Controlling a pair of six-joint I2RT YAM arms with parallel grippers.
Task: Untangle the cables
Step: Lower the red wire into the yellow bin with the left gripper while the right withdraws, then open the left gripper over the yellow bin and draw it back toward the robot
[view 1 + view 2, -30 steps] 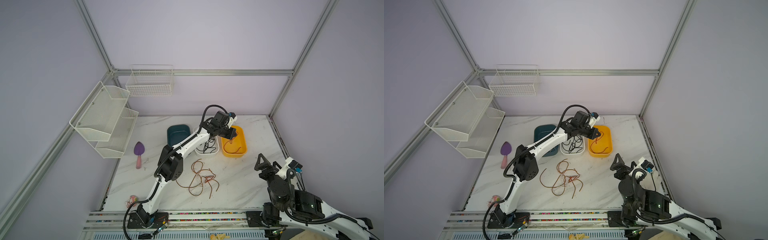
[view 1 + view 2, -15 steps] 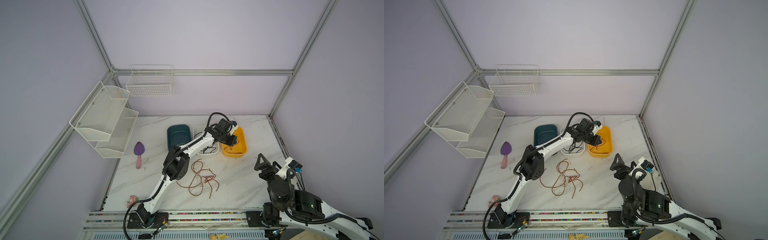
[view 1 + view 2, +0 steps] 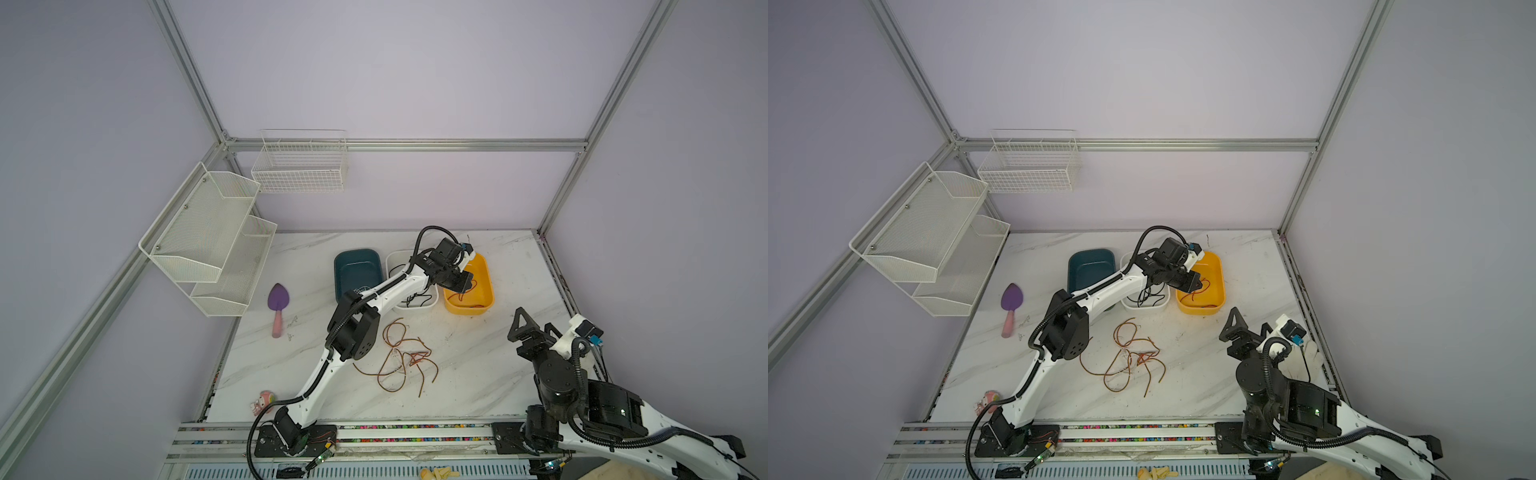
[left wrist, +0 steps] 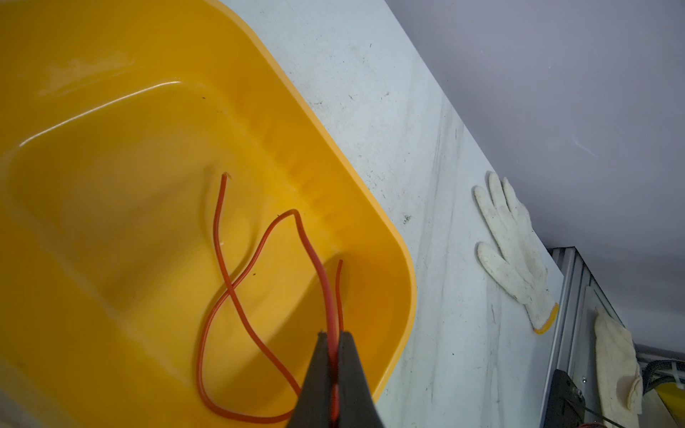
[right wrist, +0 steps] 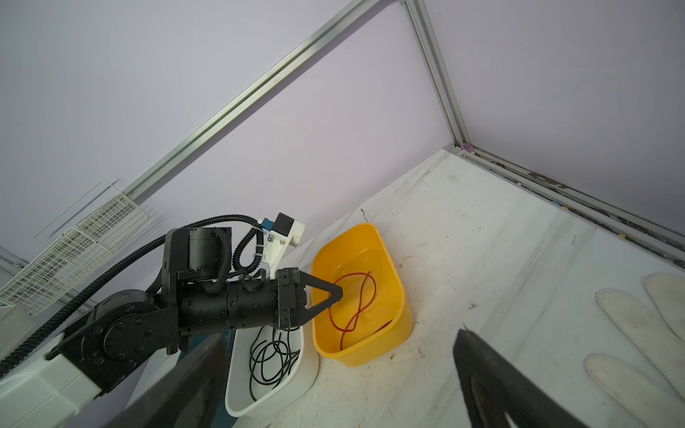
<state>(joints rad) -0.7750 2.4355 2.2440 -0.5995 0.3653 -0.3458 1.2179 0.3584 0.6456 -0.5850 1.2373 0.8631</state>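
My left gripper (image 4: 334, 335) is shut on an orange-red cable (image 4: 231, 291) and hangs over the yellow bin (image 4: 333, 148). The cable's loops lie on the bin floor. Both top views show this gripper (image 3: 467, 282) (image 3: 1200, 284) above the yellow bin (image 3: 488, 282) at the back. A black cable (image 5: 267, 355) lies coiled in the white bin (image 5: 307, 355) beside it. A tangle of brown and orange-red cables (image 3: 399, 353) (image 3: 1129, 357) lies loose mid-table. My right gripper (image 3: 534, 328) (image 5: 341, 333) stands open at the front right, holding nothing.
A dark teal bin (image 3: 357, 270) sits left of the white one. A purple trowel (image 3: 277, 307) and a small pink toy (image 3: 262, 402) lie at the left. Wire shelves (image 3: 208, 241) hang on the left wall. A white glove (image 4: 511, 252) lies by the right edge.
My left gripper has come down and slightly right over the yellow bin, still gripping the orange-red cable. The right arm has not moved.
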